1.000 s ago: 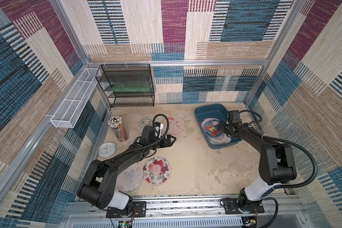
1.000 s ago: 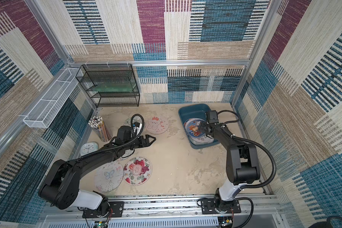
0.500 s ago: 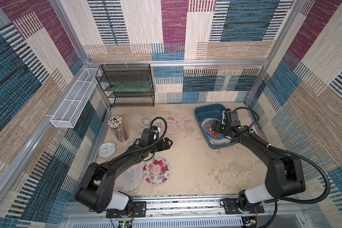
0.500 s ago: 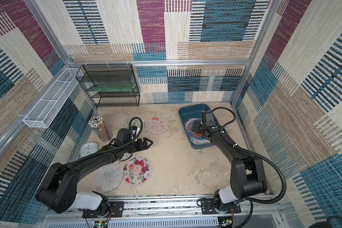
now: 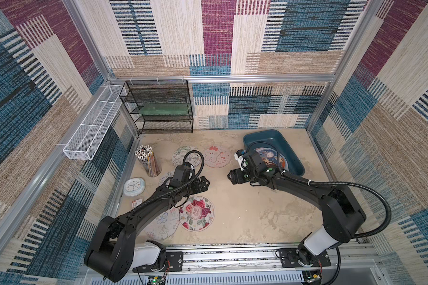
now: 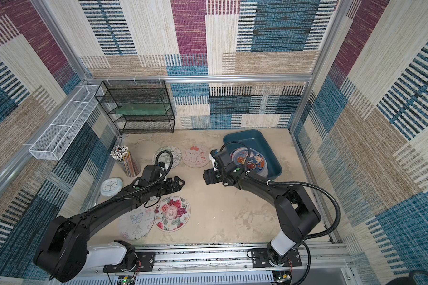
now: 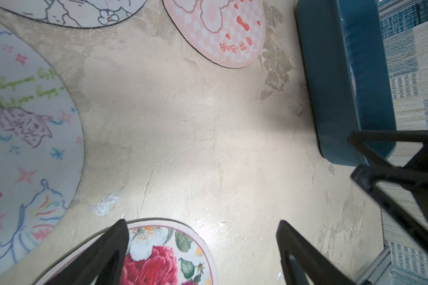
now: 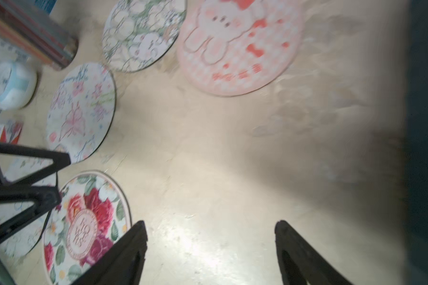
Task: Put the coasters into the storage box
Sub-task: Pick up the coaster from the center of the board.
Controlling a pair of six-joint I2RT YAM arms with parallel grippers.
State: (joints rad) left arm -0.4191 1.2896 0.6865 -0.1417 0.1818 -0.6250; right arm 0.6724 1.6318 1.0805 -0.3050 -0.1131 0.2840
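Note:
The teal storage box (image 5: 272, 138) stands at the back right and holds blue-rimmed coasters (image 5: 269, 158). Loose coasters lie on the table: a rose one (image 5: 197, 213), a butterfly one (image 5: 162, 225), a pink bunny one (image 5: 216, 156) and a green cartoon one (image 5: 183, 156). My left gripper (image 5: 206, 183) hovers open and empty just beyond the rose coaster (image 7: 163, 256). My right gripper (image 5: 230, 176) faces it a short way to the right, left of the box, open and empty. In the wrist views both the left gripper (image 7: 202, 223) and the right gripper (image 8: 210, 223) show bare table between their fingers.
A pencil cup (image 5: 148, 161), a pale-blue clock (image 5: 134, 186) and a small card (image 5: 137, 203) sit along the left wall. A black wire rack (image 5: 158, 108) stands at the back left. A white mesh tray (image 5: 94, 125) hangs on the left wall.
My right gripper has come out from over the storage box and moved left toward the table's middle. My left gripper has drifted slightly nearer, toward the rose coaster.

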